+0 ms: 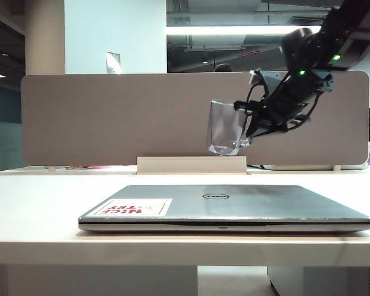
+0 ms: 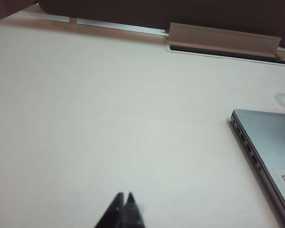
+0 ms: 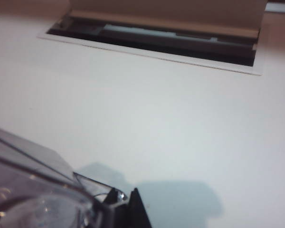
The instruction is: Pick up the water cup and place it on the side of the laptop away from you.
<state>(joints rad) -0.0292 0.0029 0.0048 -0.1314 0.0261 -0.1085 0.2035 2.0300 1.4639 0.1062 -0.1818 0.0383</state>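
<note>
The clear water cup [image 1: 226, 131] hangs in the air above and behind the laptop [image 1: 228, 206], slightly tilted. My right gripper [image 1: 250, 123] is shut on the cup's handle side. In the right wrist view the cup [image 3: 33, 190] fills the near corner, with the right gripper [image 3: 123, 194] pinching a sliver of its glass over the white tabletop. The laptop lies closed, silver-grey, with a round logo and a white sticker with red letters. My left gripper [image 2: 124, 197] is shut with nothing in it, low over the bare table beside the laptop's corner [image 2: 266, 142].
A grey partition panel [image 1: 111, 117] runs along the back of the white table [image 1: 49, 197]. A cable slot with a raised lid [image 1: 191, 164] sits just behind the laptop; the slot [image 3: 152, 40] lies ahead of the held cup.
</note>
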